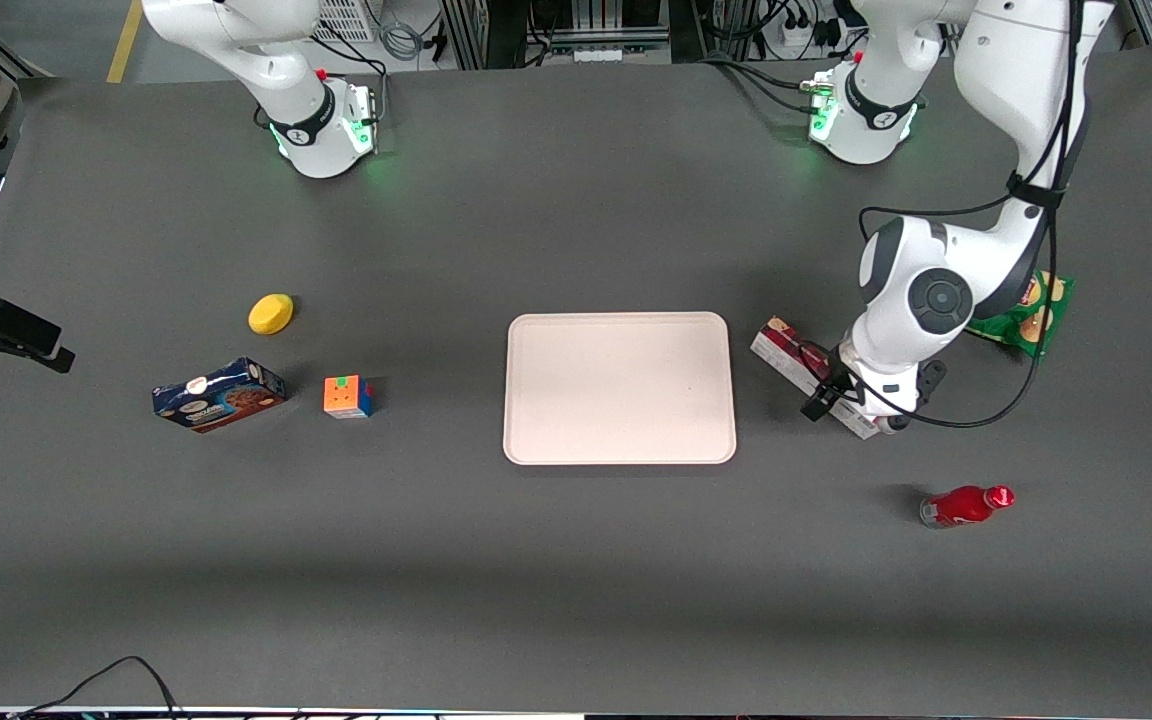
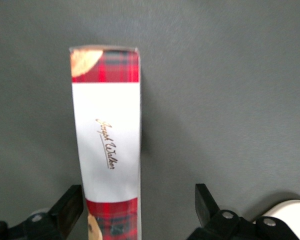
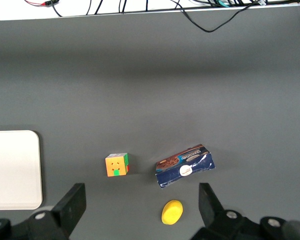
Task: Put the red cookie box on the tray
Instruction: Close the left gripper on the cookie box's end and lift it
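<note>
The red plastic bottle [image 1: 966, 505] lies nearest the front camera. Just farther, the claw [image 1: 851, 400] hangs wide over the long red plaid cardboard cookie box [image 1: 804, 370], neither finger [image 2: 70, 209] touching it, apparently set for a grasp. The box lies on the dark worktop [image 1: 576, 570] just beside the pale beige rectangular tray [image 1: 620, 388], toward the working arm's end.

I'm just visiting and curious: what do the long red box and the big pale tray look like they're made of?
The red cookie box looks like printed cardboard: crisp folded edges, plaid print, and a white band with gold script. The tray looks like matte moulded plastic, though that is uncertain: plain beige, rounded corners, low rim. The open gripper sits over the box, fingers either side.
</note>
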